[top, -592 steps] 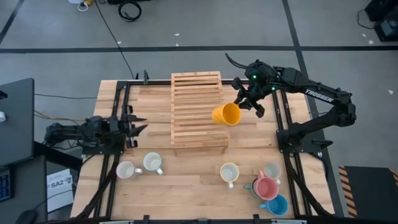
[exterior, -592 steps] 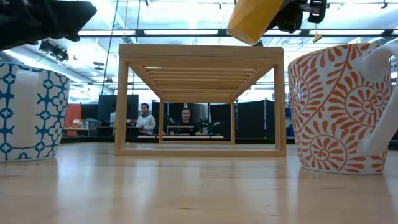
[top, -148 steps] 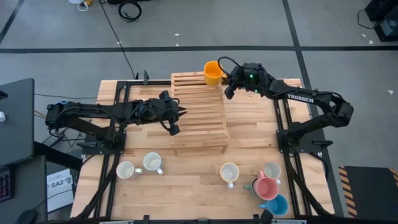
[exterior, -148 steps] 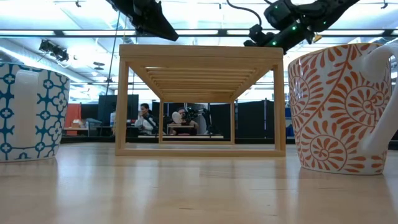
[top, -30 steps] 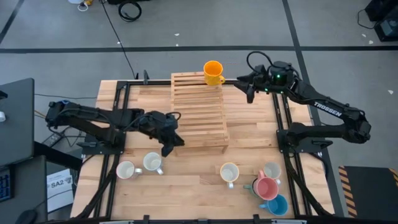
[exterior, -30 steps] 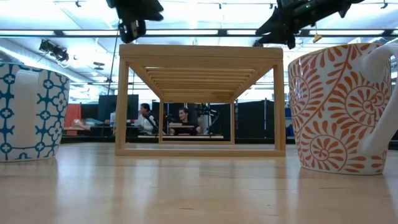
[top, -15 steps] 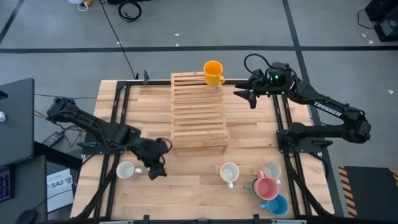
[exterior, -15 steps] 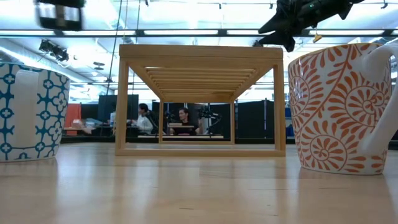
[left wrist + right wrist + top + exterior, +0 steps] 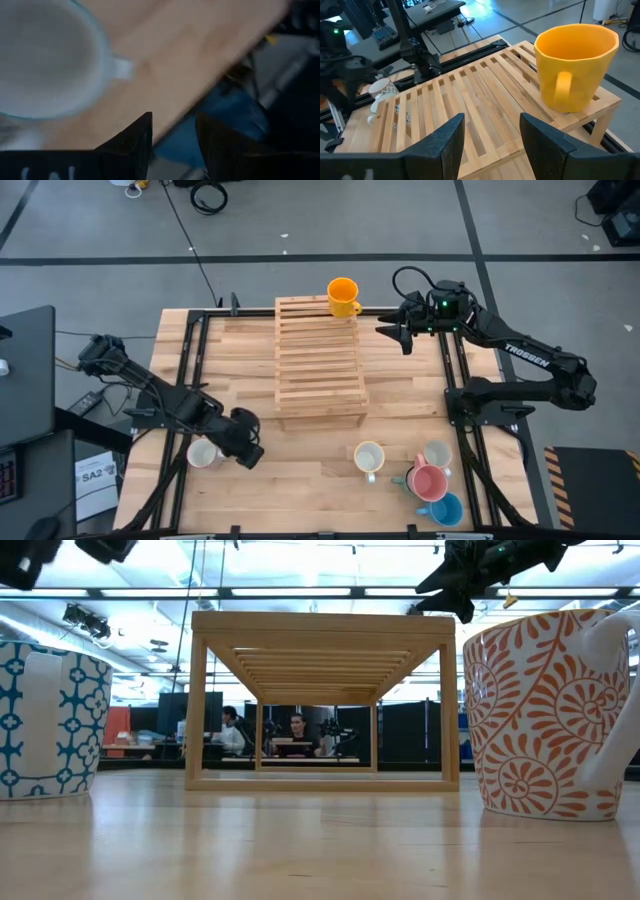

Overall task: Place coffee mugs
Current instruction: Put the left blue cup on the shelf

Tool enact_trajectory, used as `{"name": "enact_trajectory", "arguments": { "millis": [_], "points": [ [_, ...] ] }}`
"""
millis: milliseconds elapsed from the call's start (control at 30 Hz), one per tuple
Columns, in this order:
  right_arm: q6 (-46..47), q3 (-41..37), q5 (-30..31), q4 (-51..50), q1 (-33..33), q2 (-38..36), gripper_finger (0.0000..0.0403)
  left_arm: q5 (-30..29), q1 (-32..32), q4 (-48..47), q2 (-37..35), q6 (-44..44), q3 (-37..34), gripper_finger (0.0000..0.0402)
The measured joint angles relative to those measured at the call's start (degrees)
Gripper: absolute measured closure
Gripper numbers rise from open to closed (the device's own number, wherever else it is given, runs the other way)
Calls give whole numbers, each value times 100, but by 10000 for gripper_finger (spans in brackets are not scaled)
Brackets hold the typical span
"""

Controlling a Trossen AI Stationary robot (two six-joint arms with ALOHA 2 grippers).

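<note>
While people sit beyond, mugs [image 9: 369, 456] dot wooden table [image 9: 300, 490].

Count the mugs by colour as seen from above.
Orange mug, on the wooden rack: 1
White or cream mugs: 3
Pink mug: 1
Blue mug: 1
Dark green mug, mostly hidden: 1
Total: 7 in view; the left claw may cover another.

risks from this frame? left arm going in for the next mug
1. Left hand is low over two mugs standing close together; closing on the hidden one could nudge the white mug beside it.
2. The orange mug stands at the slatted rack's far corner; a bump could tip it off.
3. Right hand hovers open near that mug.
</note>
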Motion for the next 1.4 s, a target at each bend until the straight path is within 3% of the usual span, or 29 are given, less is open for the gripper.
{"name": "enact_trajectory", "arguments": {
  "millis": [333, 1133, 1400],
  "points": [
    [-10, 0, 2, 21, 0, 0, 206, -1156, 232, -464, 1, 6, 0, 246],
    [-10, 0, 2, 24, 0, 2, 206, -748, 551, -433, 1257, 0, 0, 248],
    [-10, 0, 4, 24, -1, 2, 206, -748, 551, -582, 1279, 8, 0, 301]
  ]
}}
